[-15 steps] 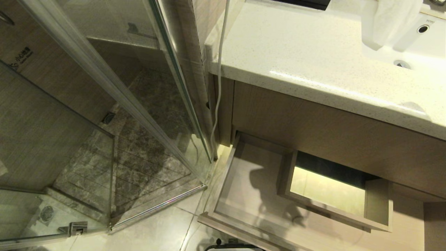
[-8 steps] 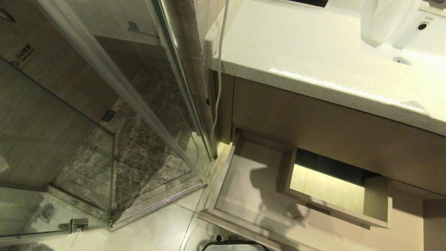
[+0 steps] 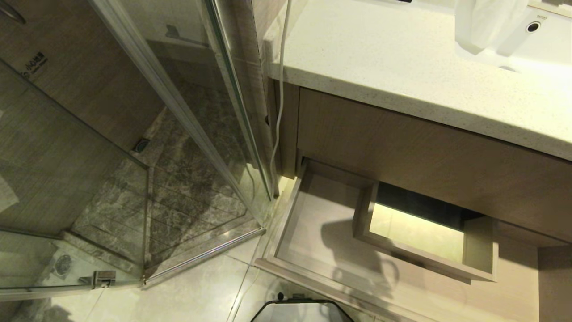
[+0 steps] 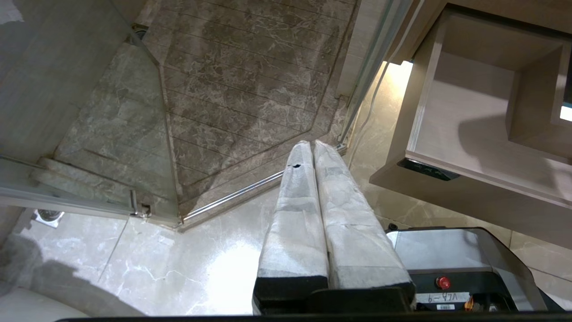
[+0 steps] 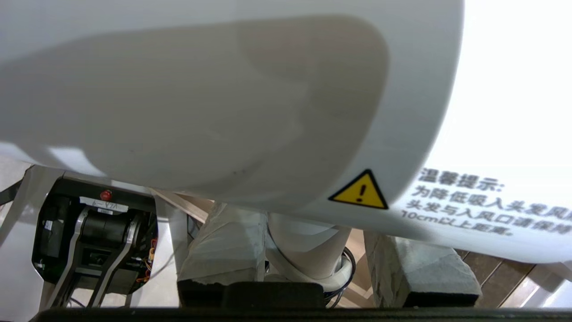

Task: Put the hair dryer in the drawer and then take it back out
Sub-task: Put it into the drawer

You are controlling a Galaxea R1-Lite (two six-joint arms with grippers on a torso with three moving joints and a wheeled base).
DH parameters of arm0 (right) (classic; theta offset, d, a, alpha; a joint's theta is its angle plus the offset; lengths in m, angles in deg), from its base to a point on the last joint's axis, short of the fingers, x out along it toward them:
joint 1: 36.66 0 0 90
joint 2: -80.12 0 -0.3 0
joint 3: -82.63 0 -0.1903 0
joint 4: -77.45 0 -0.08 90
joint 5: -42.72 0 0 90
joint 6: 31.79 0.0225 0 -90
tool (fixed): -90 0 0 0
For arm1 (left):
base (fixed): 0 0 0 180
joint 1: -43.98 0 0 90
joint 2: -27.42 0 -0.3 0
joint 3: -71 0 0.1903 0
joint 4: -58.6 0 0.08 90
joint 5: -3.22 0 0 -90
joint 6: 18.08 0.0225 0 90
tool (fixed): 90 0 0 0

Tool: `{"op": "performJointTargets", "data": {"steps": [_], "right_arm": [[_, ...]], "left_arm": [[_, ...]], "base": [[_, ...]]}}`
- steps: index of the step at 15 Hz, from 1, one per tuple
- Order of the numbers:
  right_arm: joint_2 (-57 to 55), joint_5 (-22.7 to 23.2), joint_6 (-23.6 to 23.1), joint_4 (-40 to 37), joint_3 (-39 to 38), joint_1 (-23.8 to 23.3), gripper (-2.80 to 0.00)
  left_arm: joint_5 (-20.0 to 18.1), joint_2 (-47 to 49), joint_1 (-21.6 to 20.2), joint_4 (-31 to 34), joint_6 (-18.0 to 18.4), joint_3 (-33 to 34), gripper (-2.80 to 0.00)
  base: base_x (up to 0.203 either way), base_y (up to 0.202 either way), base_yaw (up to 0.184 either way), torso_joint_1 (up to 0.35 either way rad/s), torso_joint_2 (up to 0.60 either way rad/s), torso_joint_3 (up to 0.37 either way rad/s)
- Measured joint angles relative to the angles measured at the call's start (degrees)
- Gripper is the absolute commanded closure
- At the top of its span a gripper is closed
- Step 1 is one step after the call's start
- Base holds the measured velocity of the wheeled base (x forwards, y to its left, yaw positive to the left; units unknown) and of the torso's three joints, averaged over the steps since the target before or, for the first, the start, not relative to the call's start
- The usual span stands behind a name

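I have the hair dryer [image 5: 232, 89] in the right gripper [image 5: 313, 264]: its 2 jaws stand partway apart, clamped on the white handle, with the barrel lying crosswise above them and filling the right wrist view. That gripper is outside the head view, so I cannot place it against the drawer [image 3: 313, 223]. The drawer stands pulled out below the vanity counter [image 3: 402, 67], its pale floor bare beside the boxed cut-out [image 3: 420, 237]; no dryer in it. The left gripper [image 4: 313, 147] has its jaws pressed together and hangs over the floor, off the drawer's front corner. My judgement: the right arm carries the placement, and the barrel's long axis should run along the drawer's width.
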Motion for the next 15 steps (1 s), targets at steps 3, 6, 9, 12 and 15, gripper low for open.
{"op": "performJointTargets", "data": {"steps": [3,6,9,12,15], "right_arm": [[0.09,-0.01,-0.34,0.21,-0.28,0.01,0.00],[0.53,0.01,-0.33,0.38,-0.91,0.04,0.00],[1.07,0.01,-0.30,0.81,-1.71,-0.02,0.00],[1.46,-0.02,-0.27,0.98,-2.21,-0.05,0.00],[1.84,-0.01,-0.27,1.08,-2.51,-0.05,0.00]], "left_arm": [[0.02,0.00,0.00,-0.02,-0.01,0.00,0.00],[-0.02,0.00,0.00,-0.02,0.00,0.00,0.00],[0.00,0.00,0.00,0.00,0.00,0.00,0.00],[-0.02,0.00,0.00,0.05,0.00,0.00,0.00],[0.00,0.00,0.00,-0.03,0.00,0.00,0.00]], "base": [[0.000,0.000,0.000,0.000,0.00,0.000],[0.000,0.000,0.000,-0.124,0.22,0.111],[0.000,0.000,0.000,-0.221,0.42,0.191],[0.000,0.000,0.000,-0.289,0.55,0.248],[0.000,0.000,0.000,-0.306,0.55,0.248]]}}
